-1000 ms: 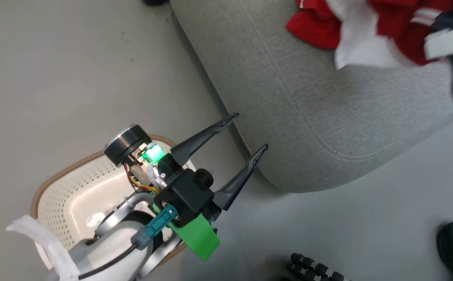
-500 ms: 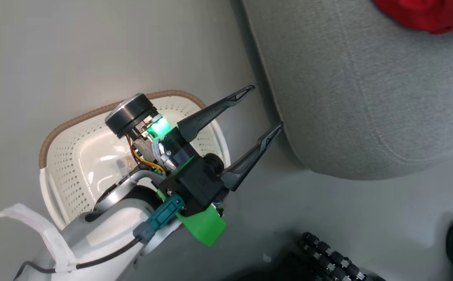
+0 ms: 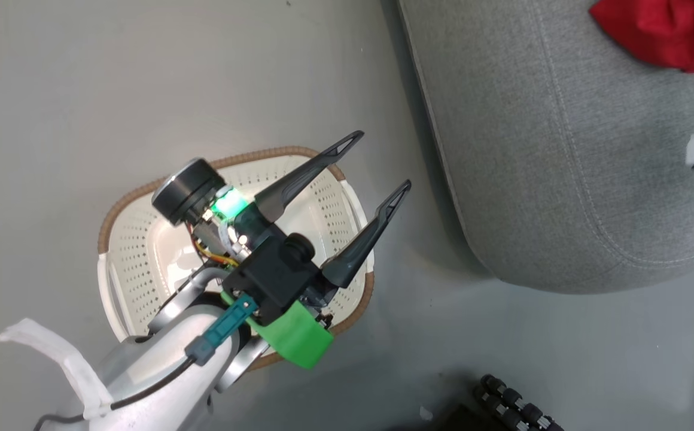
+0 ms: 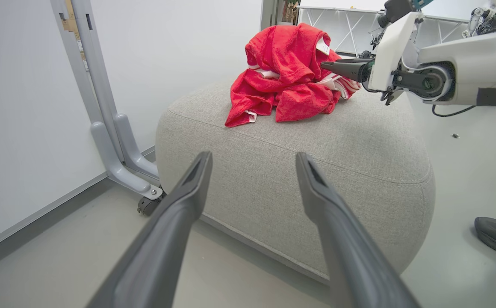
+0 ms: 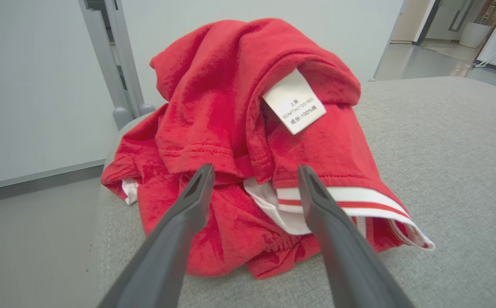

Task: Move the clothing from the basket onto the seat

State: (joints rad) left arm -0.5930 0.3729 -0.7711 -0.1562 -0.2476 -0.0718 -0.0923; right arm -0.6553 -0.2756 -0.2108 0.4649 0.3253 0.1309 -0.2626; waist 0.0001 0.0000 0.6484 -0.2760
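Red clothing point(image 5: 231, 119) is heaped on the grey seat point(image 3: 532, 149), upper right of the head view. Right end effector point(image 5: 255, 167) is levelled at the heap with fingers spread apart, gripping nothing; tips sit close to the fabric, contact unclear. Left end effector point(image 3: 383, 160) is centre of the head view, angled up-right above the cream basket point(image 3: 137, 257), fingers apart and empty. Basket is on the floor point(image 3: 54, 90), left of the seat.
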